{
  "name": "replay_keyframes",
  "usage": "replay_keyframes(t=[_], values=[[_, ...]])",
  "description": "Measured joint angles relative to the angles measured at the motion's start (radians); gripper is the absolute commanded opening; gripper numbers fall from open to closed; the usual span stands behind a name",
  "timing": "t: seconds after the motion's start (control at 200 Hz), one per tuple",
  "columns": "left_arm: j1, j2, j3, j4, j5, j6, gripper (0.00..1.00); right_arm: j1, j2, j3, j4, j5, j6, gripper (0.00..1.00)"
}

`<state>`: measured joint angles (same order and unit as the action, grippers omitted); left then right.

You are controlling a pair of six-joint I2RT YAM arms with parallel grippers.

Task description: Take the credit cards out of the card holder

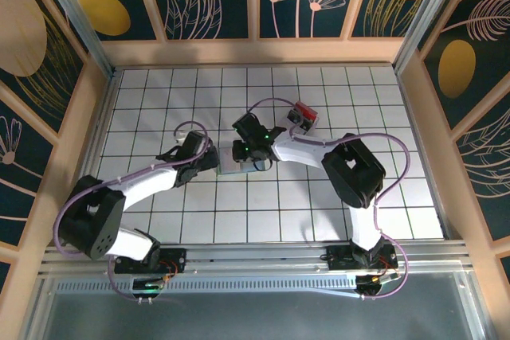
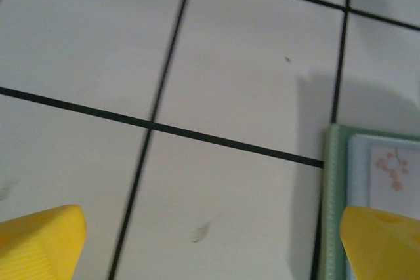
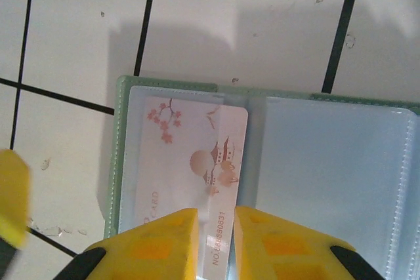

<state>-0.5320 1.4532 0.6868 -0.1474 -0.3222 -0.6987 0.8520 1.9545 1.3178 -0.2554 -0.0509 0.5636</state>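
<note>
1. Surface (image 1: pixel 159 220): white tiles with dark grout lines. The holder (image 1: pixel 229 165) lies at its centre, opened flat. A clear box (image 1: pixel 304 115) with red contents sits at 1 o'clock from the holder, well apart from it.

2. Left pincer (image 1: pixel 209 157): positioned at 9 o'clock of the holder, low over the surface. In the left wrist view its jaws stand wide apart. One yellow tip is at 7 o'clock in that view over bare tile. The other is at 5 o'clock over the holder's green stitched edge. Nothing lies between the tips; the pincer has hold of nothing.

3. Right pincer (image 3: pixel 216 240): positioned over the holder from its 3 o'clock side in the top view. In the right wrist view its jaws are drawn almost together, leaving a narrow slit at 6 o'clock. One end of the card (image 3: pixel 187 162) shows in that slit. The pads do not clamp the card.

4. Card: white, printed with pink blossoms and a row of characters along one edge. It lies in the clear pocket of the holder's 9 o'clock panel, slightly tilted. Its long edge runs just beside the centre fold.

5. Holder, 3 o'clock panel: clear pocket over pale blue lining.
</note>
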Motion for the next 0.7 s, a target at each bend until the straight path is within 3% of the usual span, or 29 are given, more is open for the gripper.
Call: replay_keyframes(t=[0.28, 0.701], values=[[-0.03, 0.129, 0.043, 0.017, -0.004, 0.019, 0.99, -0.003, 0.013, 0.0, 0.027, -0.045, 0.005, 0.22], [-0.031, 0.173, 0.05, 0.025, -0.023, 0.022, 0.99, -0.018, 0.058, -0.005, 0.037, -0.083, 0.027, 0.26]])
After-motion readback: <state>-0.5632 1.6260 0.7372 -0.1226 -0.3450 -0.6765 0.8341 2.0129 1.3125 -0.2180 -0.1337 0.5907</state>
